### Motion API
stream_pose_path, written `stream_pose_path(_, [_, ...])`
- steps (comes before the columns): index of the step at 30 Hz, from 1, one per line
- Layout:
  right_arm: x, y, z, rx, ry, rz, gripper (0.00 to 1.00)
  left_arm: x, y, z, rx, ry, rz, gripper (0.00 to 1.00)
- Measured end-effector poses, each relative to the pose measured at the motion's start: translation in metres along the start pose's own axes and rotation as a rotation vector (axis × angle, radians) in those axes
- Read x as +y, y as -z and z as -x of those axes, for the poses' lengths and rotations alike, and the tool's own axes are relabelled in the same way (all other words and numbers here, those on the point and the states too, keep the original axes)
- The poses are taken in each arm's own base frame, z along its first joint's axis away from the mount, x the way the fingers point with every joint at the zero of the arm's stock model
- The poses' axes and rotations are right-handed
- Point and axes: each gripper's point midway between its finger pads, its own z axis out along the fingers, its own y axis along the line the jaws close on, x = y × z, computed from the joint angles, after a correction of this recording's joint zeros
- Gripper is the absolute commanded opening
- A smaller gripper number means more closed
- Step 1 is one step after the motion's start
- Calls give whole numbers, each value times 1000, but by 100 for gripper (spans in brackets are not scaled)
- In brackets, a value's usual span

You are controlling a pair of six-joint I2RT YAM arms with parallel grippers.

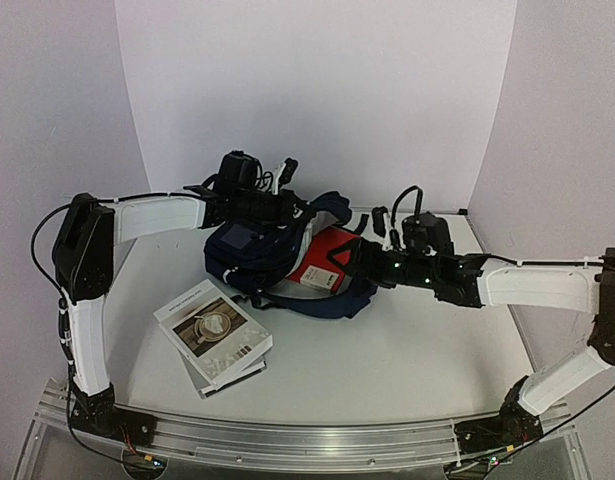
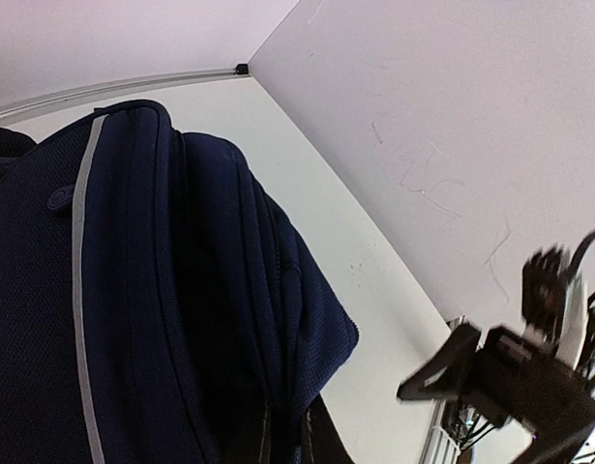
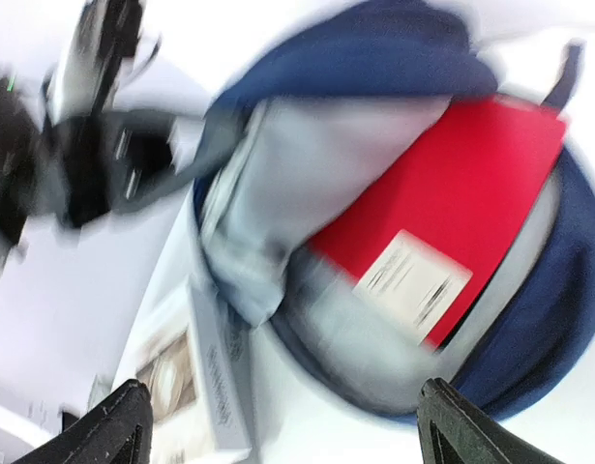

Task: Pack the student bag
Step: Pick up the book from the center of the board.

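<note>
Right gripper (image 3: pixel 287 437) hangs just outside the mouth of the student bag (image 1: pixel 249 250), fingers spread wide with nothing between them. The bag lies on its side mid-table. A red book (image 1: pixel 330 255) with a white label rests inside it against the grey lining, free of those fingers. Left gripper (image 1: pixel 287 197) is pressed together at the bag's far lip, apparently pinching fabric to keep the mouth open for loading (its own camera shows navy cloth). Two stacked books (image 1: pixel 215 335) lie near the bag's front-left, probably next to go in. The white table (image 1: pixel 407 350) is smooth, and pale bare walls rise behind the bag.
</note>
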Motion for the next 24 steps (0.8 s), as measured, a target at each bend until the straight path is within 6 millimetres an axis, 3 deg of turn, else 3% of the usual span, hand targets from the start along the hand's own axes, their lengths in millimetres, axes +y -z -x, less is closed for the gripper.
stream_pose_path(4, [31, -5, -71, 162, -51, 118, 95, 6, 5, 6, -20, 27, -24, 0])
stream_pose_path(7, [46, -9, -108, 247, -117, 186, 97, 9, 8, 9, -29, 37, -26, 0])
stream_pose_path(12, [61, -31, -145, 325, -202, 245, 98, 11, 8, 7, -30, 40, -28, 0])
stream_pose_path(18, [57, -64, -186, 408, -304, 263, 98, 11, 8, 6, -30, 41, -28, 0])
stream_pose_path(24, [52, -91, -200, 427, -352, 262, 97, 11, 8, 7, -31, 40, -28, 0])
